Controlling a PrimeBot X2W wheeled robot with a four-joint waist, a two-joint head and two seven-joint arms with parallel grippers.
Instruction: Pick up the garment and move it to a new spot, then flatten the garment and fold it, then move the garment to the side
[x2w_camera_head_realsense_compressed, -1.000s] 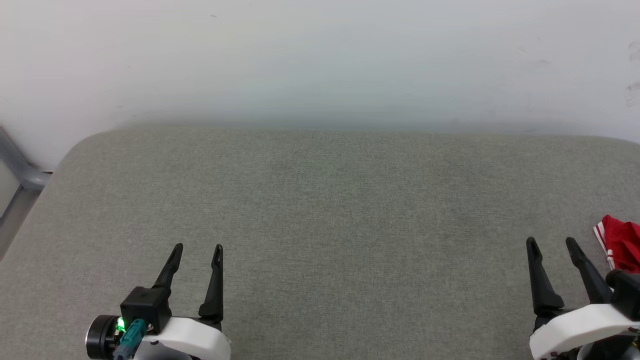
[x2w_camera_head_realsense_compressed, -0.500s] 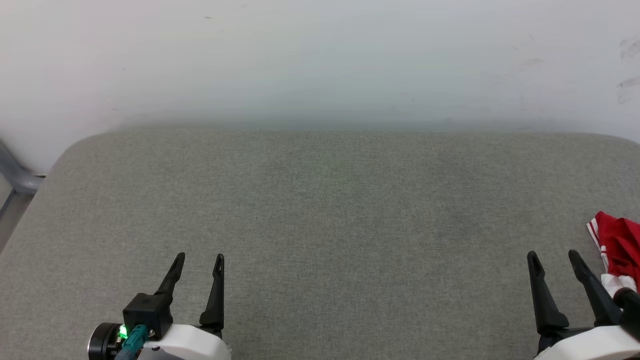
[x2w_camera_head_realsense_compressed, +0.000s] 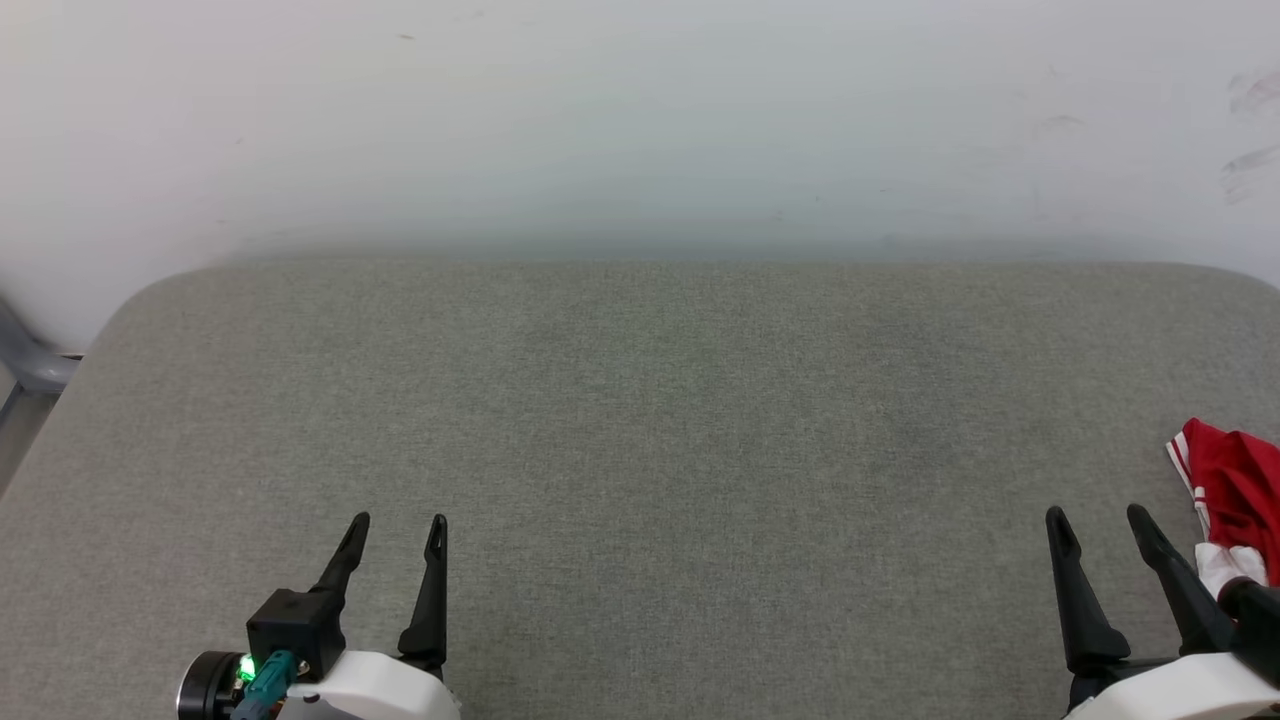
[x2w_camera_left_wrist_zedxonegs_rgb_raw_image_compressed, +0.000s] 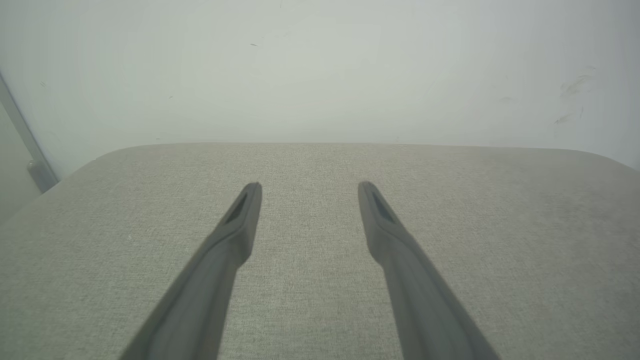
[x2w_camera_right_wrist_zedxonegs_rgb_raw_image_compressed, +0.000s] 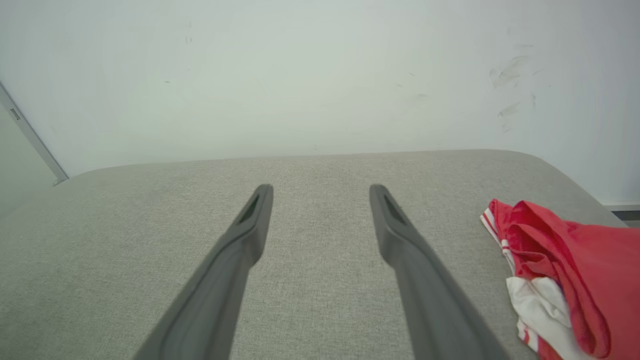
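Garment (x2w_camera_head_realsense_compressed: 1228, 480): a crumpled red heap with a bit of white sleeve and red-white striped trim. It lies at the far right of the grey fabric surface (x2w_camera_head_realsense_compressed: 640, 400) and is cut off by the head view's right border.

Right gripper (x2w_camera_head_realsense_compressed: 1097, 515): low in the head view's bottom right corner, forearm mostly out of frame. The fingers point away from the robot toward the pale wall (x2w_camera_head_realsense_compressed: 640, 120), leaning a little to the left. They are spread wide with nothing between them. In the head view the outer finger sits just beside the white sleeve. The right wrist view shows a strip of bare fabric between that finger and the heap, so there is no contact. There the garment lies right of the fingers, with its striped hem nearest the fingertips.

Left gripper (x2w_camera_head_realsense_compressed: 398, 522): bottom left of the head view. Its white wrist housing carries a black camera block (x2w_camera_head_realsense_compressed: 292, 625) with a green light on it. The fingers point toward the wall, held wide apart and empty, over bare fabric. It is well apart from the garment, on the opposite side of the surface.

Both sets of fingertips hang well above the fabric.
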